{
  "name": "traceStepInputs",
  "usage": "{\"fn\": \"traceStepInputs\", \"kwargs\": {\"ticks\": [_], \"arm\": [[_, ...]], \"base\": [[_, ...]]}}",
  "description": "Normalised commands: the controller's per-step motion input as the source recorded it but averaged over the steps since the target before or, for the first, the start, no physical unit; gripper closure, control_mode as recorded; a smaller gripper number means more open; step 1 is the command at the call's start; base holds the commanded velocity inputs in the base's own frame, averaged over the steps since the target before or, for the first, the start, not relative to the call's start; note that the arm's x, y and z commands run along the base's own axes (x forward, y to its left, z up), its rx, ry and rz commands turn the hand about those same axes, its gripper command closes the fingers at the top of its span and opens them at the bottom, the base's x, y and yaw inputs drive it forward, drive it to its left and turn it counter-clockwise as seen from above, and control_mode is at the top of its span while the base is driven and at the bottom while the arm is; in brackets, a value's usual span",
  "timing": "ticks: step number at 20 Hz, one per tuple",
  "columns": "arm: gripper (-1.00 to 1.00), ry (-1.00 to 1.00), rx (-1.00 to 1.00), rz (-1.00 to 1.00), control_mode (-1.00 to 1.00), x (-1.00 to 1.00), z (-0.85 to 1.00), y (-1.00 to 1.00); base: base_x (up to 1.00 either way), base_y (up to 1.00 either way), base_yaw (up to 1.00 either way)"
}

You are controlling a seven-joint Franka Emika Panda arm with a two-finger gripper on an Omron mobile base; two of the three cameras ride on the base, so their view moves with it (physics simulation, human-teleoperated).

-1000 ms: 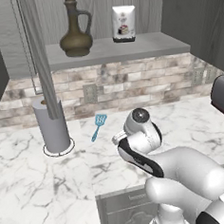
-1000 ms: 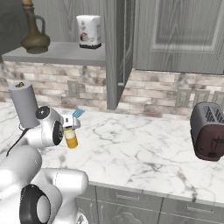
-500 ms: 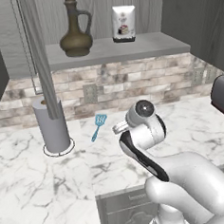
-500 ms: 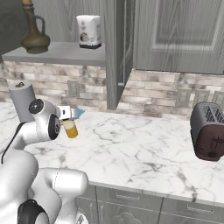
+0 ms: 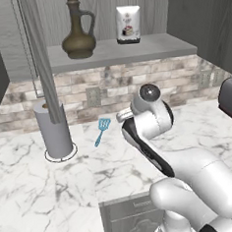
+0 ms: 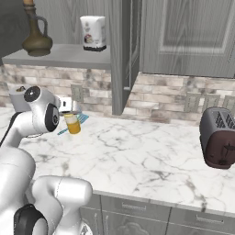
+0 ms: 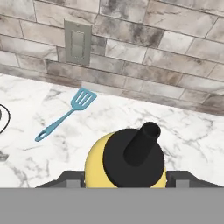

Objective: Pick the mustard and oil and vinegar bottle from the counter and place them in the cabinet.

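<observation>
You had the two-finger gripper (image 6: 69, 111) pinching the small yellow squeeze bottle of mustard (image 6: 72, 123), lifted just above the white marble counter (image 6: 151, 156), below the grey cabinet shelf (image 6: 69, 54). The shelf edge was well above the bottle.

this is a rendered home kitchen: a white marble counter (image 6: 151, 156) with grey veins runs over grey panelled drawer fronts (image 6: 133, 211), backed by a stone-brick backsplash (image 7: 144, 39) with wall outlets (image 7: 78, 43). a grey wood-grain cabinet (image 6: 183, 36) hangs above. a toaster (image 6: 218, 137) sits near the counter's right edge, a blue spatula (image 5: 102, 130) (slotted) near the back edge.
</observation>
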Motion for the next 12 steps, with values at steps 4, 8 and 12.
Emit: {"fn": "traceStepInputs", "kwargs": {"ticks": [4,8,12], "arm": [[1.0,0.01,0.0,-0.07,-1.0,-0.11,0.53,-0.09],[1.0,0.0,0.0,-0.06,-1.0,-0.28,0.5,-0.18],[1.0,-0.03,-0.04,-0.07,-1.0,-0.27,0.53,-0.21]], "base": [[0.0,0.0,0.0],[0.0,0.0,0.0],[0.0,0.0,0.0]]}}
